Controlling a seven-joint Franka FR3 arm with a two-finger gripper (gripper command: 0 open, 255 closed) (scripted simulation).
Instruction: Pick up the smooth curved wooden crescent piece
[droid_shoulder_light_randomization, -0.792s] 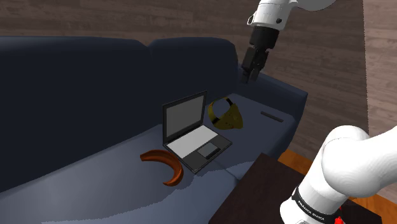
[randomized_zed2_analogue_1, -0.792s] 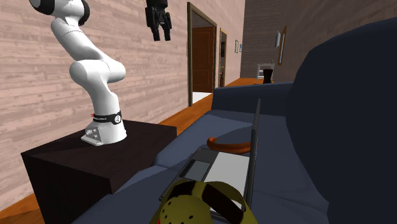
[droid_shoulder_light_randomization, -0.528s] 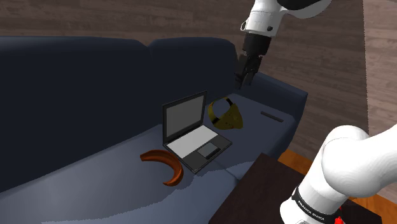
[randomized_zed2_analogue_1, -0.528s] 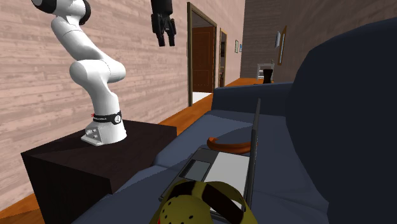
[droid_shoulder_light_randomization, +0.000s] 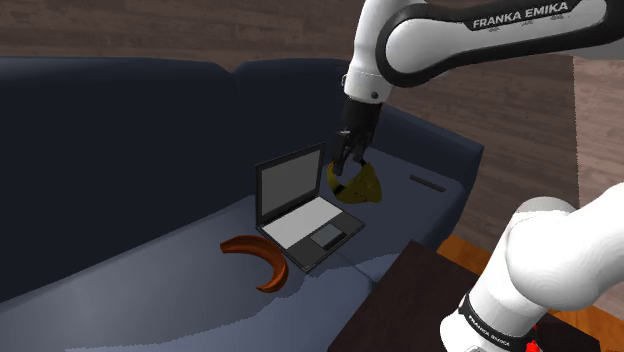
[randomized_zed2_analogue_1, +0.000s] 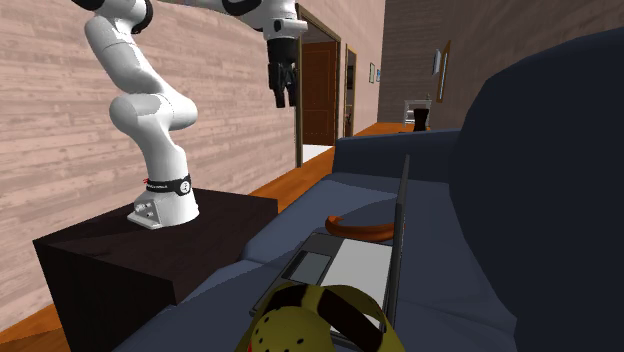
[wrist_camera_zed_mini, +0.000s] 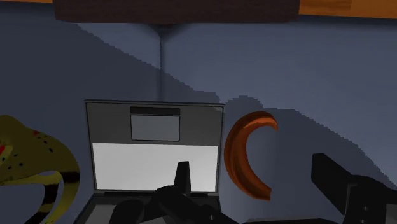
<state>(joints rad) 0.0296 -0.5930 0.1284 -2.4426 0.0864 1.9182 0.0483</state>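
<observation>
Crescent: the smooth, reddish-brown, curved wooden crescent (droid_shoulder_light_randomization: 258, 259) lies flat on the seat of the dark blue sofa (droid_shoulder_light_randomization: 150, 275), just beside the front corner of the open grey laptop (droid_shoulder_light_randomization: 305, 205).
Gripper: the black gripper (droid_shoulder_light_randomization: 347, 168) hangs high above the sofa on the crescent's side of the laptop, far from the yellow spotted mask-like shell (droid_shoulder_light_randomization: 362, 183) and well apart from the crescent.
Fingers: the fingers (wrist_camera_zed_mini: 183, 181) stand apart and hold nothing.
Risk, path: a straight line down to the crescent stays clear of the upright screen, but a line too near it would likely knock it.
Risk, grasp: the laptop's edge crowds one side, so a finger may land on it. The smooth curve could also slip from an off-centre pinch.
</observation>
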